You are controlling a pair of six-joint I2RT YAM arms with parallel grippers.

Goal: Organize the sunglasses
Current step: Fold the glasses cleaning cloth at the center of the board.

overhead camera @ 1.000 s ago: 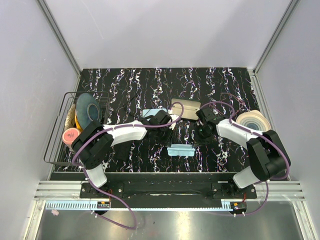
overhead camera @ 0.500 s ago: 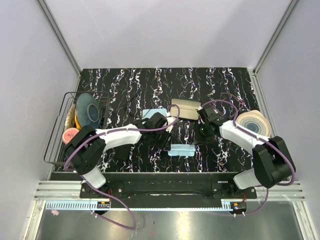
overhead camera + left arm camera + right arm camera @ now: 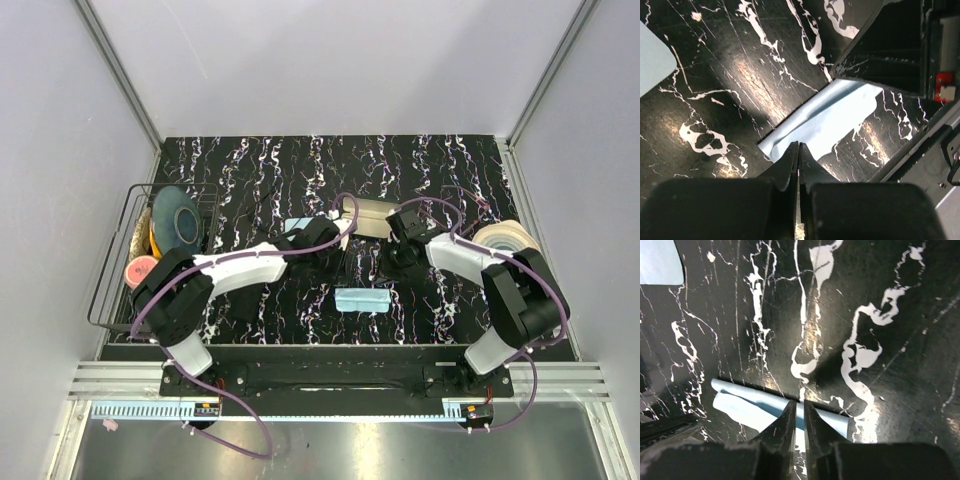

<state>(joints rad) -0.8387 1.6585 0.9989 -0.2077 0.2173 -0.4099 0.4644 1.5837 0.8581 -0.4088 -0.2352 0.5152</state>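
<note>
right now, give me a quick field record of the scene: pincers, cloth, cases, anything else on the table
left pincer: shut, tips at the edge of the light blue cloth; grip unclear
right pincer: nearly closed, tips at a cloth edge
light blue case: flat on the table, near centre
beige case: behind the pincers
dish rack: left edge, holds round dishes
pale round stack: right edge
sunglasses: not visible

A light blue cloth [image 3: 361, 300] lay flat near the front of the black marbled surface [image 3: 280, 170]. A beige case [image 3: 372, 214] and another pale blue piece [image 3: 297, 226] lay behind it.
</note>
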